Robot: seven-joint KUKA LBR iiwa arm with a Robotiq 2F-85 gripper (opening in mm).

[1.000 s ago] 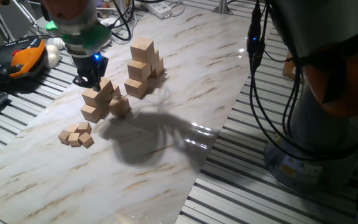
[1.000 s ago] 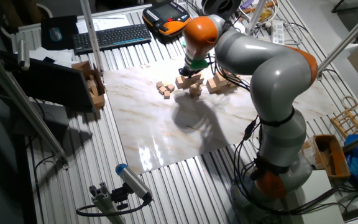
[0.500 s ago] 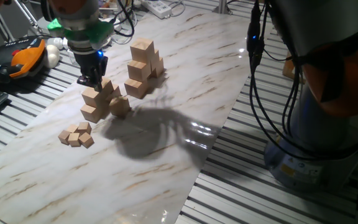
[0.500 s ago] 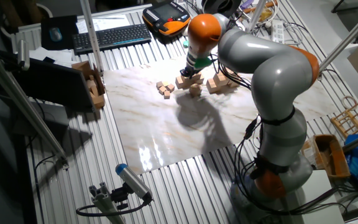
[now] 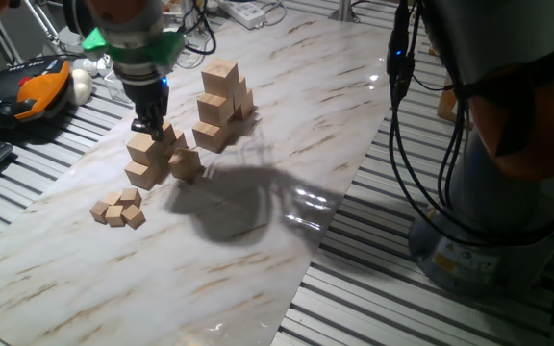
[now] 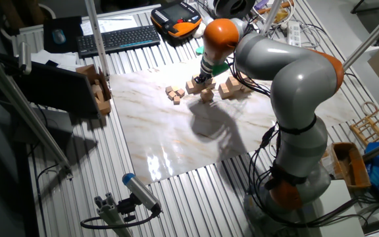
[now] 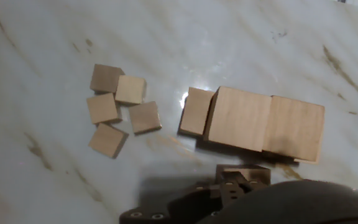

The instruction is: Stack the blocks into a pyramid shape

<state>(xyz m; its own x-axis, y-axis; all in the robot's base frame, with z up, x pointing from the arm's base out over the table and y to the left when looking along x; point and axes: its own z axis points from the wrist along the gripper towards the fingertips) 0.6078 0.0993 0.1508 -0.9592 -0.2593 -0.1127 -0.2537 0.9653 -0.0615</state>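
Observation:
Two groups of pale wooden blocks stand on the marble board (image 5: 258,250). A low stack (image 5: 148,156) has one more block (image 5: 186,164) leaning at its right, and behind it rises a taller pile (image 5: 221,96). My gripper (image 5: 150,125) points down at the top of the low stack (image 6: 199,86), its tips at or touching the uppermost block. The hand view looks straight down on two blocks side by side (image 7: 263,121) with a lower one (image 7: 195,112) beside them. The dark hand housing (image 7: 253,202) fills the bottom edge. The finger gap does not show clearly.
Several much smaller cubes (image 5: 118,209) lie in a cluster left of the low stack, also seen as small cubes (image 7: 117,107) in the hand view. An orange teach pendant (image 5: 38,88) and a keyboard (image 6: 117,39) sit beyond the board. Cables (image 5: 397,86) hang from the arm.
The gripper has turned a little, almost in place, over the top of the low stack. The blocks have not moved.

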